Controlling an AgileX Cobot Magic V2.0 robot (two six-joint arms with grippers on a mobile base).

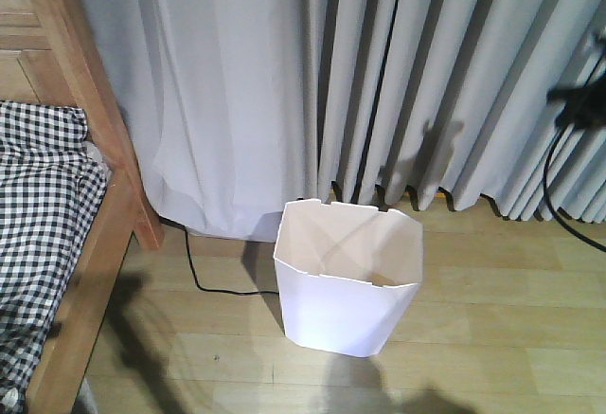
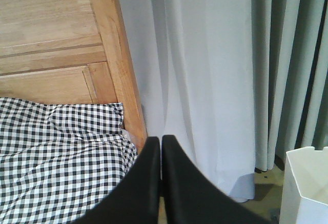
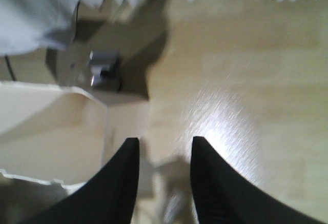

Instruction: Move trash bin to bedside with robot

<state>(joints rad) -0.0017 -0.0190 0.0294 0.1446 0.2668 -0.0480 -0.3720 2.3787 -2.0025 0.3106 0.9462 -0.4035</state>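
The white faceted trash bin [image 1: 348,286] stands upright on the wood floor in front of the curtains, cream inside and empty. The bed is at the left: a light brown wooden post [image 1: 95,101] and black-and-white checked bedding [image 1: 38,206]; a strip of floor separates it from the bin. My left gripper [image 2: 161,140] is shut on nothing and held high, with the bedding [image 2: 56,152] and post [image 2: 115,55] beyond it and a bin corner [image 2: 307,183] at lower right. My right gripper [image 3: 165,143] is open and empty over the floor, just right of the bin's wall [image 3: 51,126]. That view is blurred.
Grey pleated curtains [image 1: 398,73] hang behind the bin. A black cable [image 1: 194,267] lies on the floor between the bed post and the bin. A black arm part with a cable [image 1: 579,101] shows at the right edge. A small silver object [image 3: 105,70] sits on the floor.
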